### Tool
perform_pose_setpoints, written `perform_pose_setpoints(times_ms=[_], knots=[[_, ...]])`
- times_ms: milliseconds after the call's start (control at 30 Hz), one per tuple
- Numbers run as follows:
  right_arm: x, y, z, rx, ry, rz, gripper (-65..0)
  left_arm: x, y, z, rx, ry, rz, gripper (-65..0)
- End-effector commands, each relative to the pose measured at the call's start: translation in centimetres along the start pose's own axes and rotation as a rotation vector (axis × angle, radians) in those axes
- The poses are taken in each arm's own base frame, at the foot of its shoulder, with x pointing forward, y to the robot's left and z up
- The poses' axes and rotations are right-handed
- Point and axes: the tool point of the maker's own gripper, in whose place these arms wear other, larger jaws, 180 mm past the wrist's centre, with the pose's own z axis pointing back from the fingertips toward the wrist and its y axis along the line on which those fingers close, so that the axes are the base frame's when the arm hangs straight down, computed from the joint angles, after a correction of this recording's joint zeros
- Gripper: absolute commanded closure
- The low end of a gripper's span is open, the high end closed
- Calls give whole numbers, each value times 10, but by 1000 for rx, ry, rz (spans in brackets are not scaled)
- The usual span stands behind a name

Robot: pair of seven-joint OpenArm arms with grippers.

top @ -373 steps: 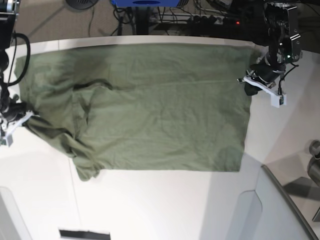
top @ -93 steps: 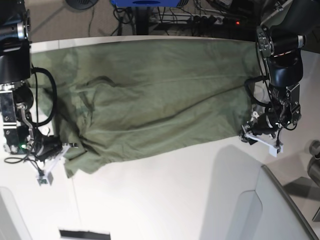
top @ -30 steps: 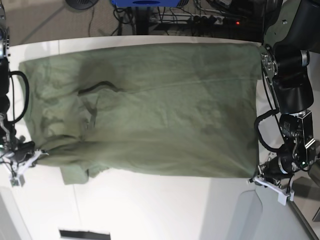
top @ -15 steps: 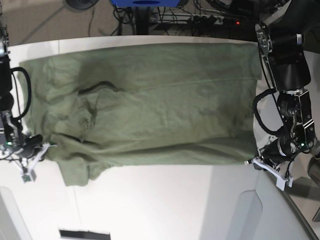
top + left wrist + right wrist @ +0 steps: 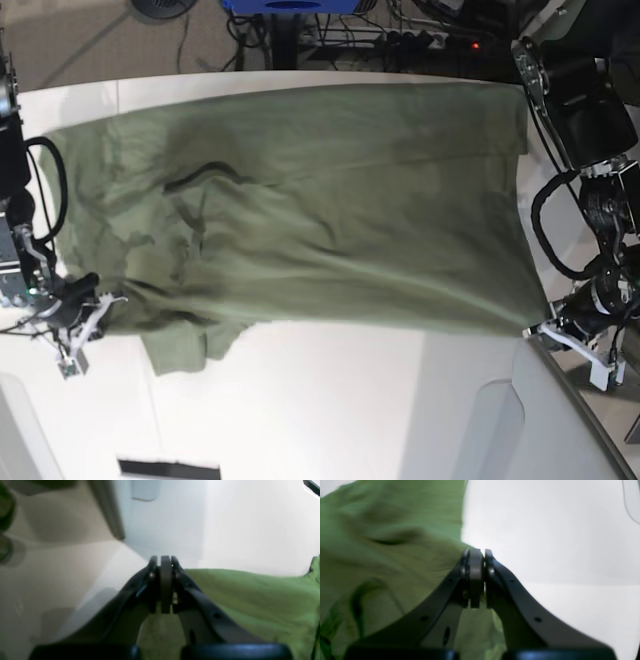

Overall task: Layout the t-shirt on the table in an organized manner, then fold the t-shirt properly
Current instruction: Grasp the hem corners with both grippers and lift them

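Note:
The olive-green t-shirt (image 5: 330, 220) lies spread across the white table (image 5: 330, 400), its near edge stretched between my two grippers. On the right of the base view, my left gripper (image 5: 548, 330) is shut on the shirt's near right corner. In the left wrist view its fingertips (image 5: 165, 565) press together, with green cloth (image 5: 250, 600) beside and under them. At the left, my right gripper (image 5: 100, 303) is shut on the bunched near left edge by a sleeve. The right wrist view shows the closed right gripper (image 5: 476, 555) against wrinkled fabric (image 5: 382, 555).
A grey raised panel (image 5: 560, 410) borders the table's near right corner beside my left gripper. Cables and dark floor (image 5: 300, 40) lie beyond the far edge. A black strip (image 5: 165, 468) sits at the near left.
Both grippers stay shut on the shirt. The whole shirt has slid toward the right of the base view, and its near right corner now reaches the grey panel.

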Motion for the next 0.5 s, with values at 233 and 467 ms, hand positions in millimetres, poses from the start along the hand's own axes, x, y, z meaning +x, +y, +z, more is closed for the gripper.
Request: perform_pose_setpoints(times_ms=[233, 467], knots=[[25, -24, 4, -46, -186, -26, 0, -5, -2, 15, 4, -30, -45, 0], [31, -29, 6, -59, -281, -39, 0, -18, -2, 20, 8, -14, -60, 0]])
